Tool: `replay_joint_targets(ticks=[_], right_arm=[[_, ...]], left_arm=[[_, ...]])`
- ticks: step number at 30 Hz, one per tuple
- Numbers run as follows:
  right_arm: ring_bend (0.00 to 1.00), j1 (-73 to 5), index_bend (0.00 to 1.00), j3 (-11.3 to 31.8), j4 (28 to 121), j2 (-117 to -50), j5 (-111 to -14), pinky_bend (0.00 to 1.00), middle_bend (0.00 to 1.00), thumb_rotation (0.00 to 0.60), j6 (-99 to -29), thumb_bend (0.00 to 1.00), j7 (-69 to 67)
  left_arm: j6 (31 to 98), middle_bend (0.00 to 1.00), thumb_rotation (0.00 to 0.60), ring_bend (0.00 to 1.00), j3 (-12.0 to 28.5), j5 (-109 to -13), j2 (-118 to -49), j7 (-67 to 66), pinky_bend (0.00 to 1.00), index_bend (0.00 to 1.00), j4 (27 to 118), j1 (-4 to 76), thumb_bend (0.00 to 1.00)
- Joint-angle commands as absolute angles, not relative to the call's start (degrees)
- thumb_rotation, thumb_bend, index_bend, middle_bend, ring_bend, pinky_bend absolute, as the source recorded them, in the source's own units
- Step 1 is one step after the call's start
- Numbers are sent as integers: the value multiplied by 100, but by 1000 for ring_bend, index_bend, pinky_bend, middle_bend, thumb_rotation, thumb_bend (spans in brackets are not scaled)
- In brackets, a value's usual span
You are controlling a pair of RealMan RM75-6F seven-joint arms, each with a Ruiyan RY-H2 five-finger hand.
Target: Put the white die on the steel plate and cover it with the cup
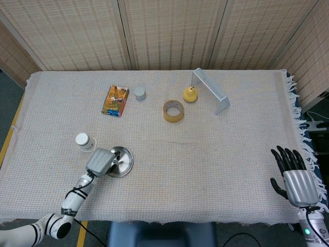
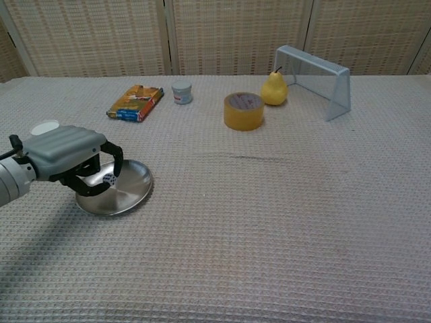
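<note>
Far left of the table [image 1: 205, 170], the cup [image 1: 85, 142] stands upside down near the left edge; in the chest view only its white top [image 2: 46, 126] peeks out behind the left hand. That left hand [image 2: 71, 156] is curled, knuckles up, over the left part of the plate [image 2: 131, 192], and the die [image 2: 108, 178] sits pinched at its dark fingertips [image 2: 118, 161], held just over the steel. From the head view the hand [image 1: 101, 161] covers the plate's left side [image 1: 123, 160] but leaves the die visible between the fingertips, and I can't tell whether the die touches the plate or not. The forearm runs down toward the front edge, cut off at the bottom left. Moving right along the back half: an orange packet [image 1: 115, 101], its print too small to read, then a small grey jar [image 1: 140, 93] just beside it. Nearer the middle, a roll of yellow tape [image 1: 173, 110] lies flat, and behind it a yellow pear [image 1: 190, 94] stands by the foot of a grey metal frame [image 1: 211, 92], which angles off toward the right. Touching or merely beside? Can't say. Over at the front right corner, just inside the fringed edge of the cloth, the right hand [image 1: 294, 180] is palm down, dark fingers spread and straight, nothing in it; its wrist is cut off by the bottom of the head view, and the chest view doesn't show it.
</note>
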State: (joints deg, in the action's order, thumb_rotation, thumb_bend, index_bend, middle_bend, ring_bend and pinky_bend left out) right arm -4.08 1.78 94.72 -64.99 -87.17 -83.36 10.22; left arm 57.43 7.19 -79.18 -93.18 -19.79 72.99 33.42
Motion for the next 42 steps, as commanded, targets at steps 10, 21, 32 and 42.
replay_joint_targets(ticks=[10, 21, 32, 42], right_arm=[[0, -392, 0, 151, 9502, -6486, -8756, 0, 0, 600, -8367, 258, 1022], [0, -376, 0, 82, 9543, -6437, -8882, 0, 0, 600, -8391, 258, 947], [0, -334, 0, 99, 9556, -6479, -8922, 0, 0, 600, -8513, 258, 1044], [0, -354, 0, 118, 9538, -6481, -8860, 0, 0, 600, -8448, 258, 1045]], left_arm=[[6251, 987, 600, 921, 617, -8027, -8856, -1919, 965, 192, 7949, 3161, 352], [7450, 151, 600, 153, 808, -7640, -7503, -1874, 561, 60, 8981, 2340, 344], [6318, 48, 600, 470, 1054, -6827, -7615, -1949, 786, 43, 8381, 2889, 340], [5777, 79, 600, 595, 1031, -6485, -8107, -2197, 850, 57, 7764, 3283, 342]])
